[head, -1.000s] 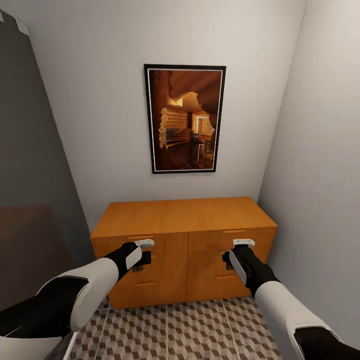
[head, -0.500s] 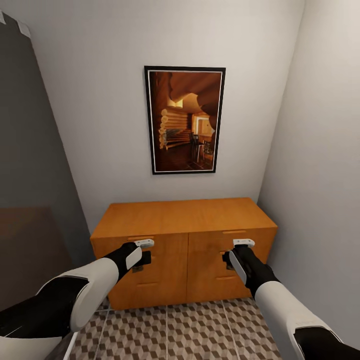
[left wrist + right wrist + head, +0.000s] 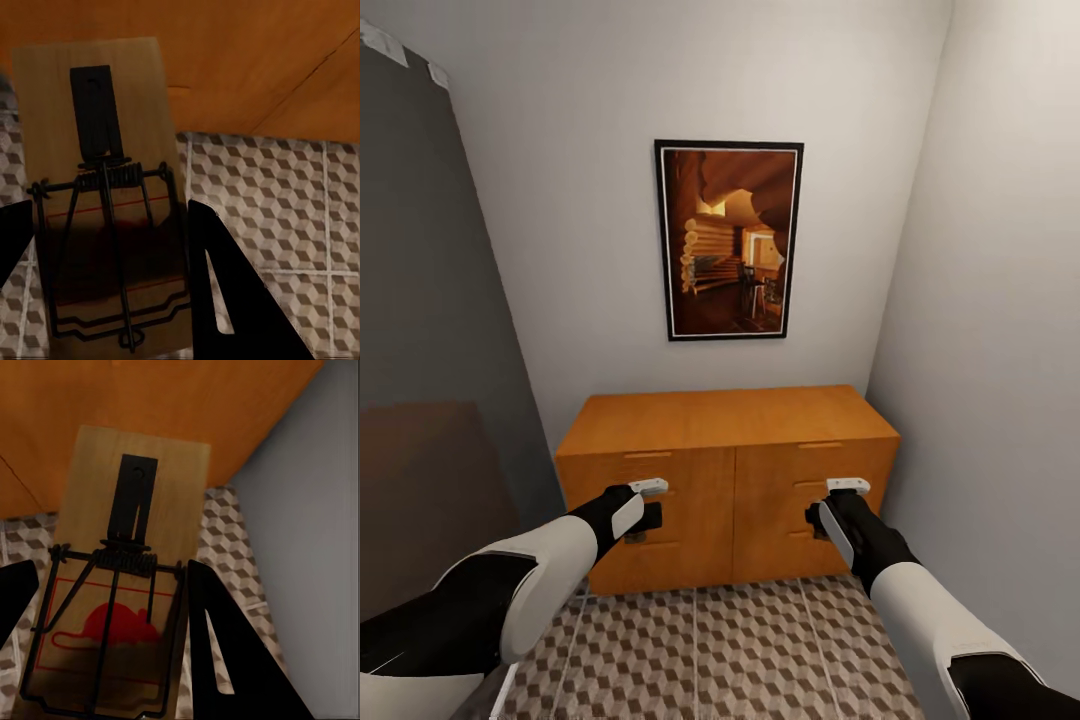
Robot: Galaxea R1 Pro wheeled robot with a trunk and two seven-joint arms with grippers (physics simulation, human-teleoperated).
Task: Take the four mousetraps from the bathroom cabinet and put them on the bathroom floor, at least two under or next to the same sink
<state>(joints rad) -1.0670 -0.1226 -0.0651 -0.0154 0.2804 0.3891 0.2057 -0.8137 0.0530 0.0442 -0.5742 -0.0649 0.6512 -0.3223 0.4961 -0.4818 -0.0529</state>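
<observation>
Facing: the orange-brown cabinet [image 3: 728,480] stood against the end wall of a narrow nook, its drawer fronts shut, with both arms held out toward it.
Left gripper: the left gripper [image 3: 644,517] hovered in front of the cabinet's left column; its fingers [image 3: 225,300] were clamped on a mousetrap [image 3: 105,202], a wooden board with a dark spring and wire bar.
Right gripper: the right gripper [image 3: 818,520] hovered in front of the cabinet's right column; its fingers [image 3: 225,660] gripped a second mousetrap [image 3: 124,585], this one printed with a red mouse.
Progress: two traps were in hand, apparently out of the cabinet; none lay on the bathroom floor [image 3: 740,650] in front of the cabinet. Carrying them to a sink, setting them down, and fetching two more likely remained.
Surroundings: a framed picture [image 3: 729,240] of a log cabin hung above the cabinet.
Obstacles: a grey wall [image 3: 980,350] pressed close on the cabinet's right and a dark panel [image 3: 430,400] on its left, so turning away looked tight.
</observation>
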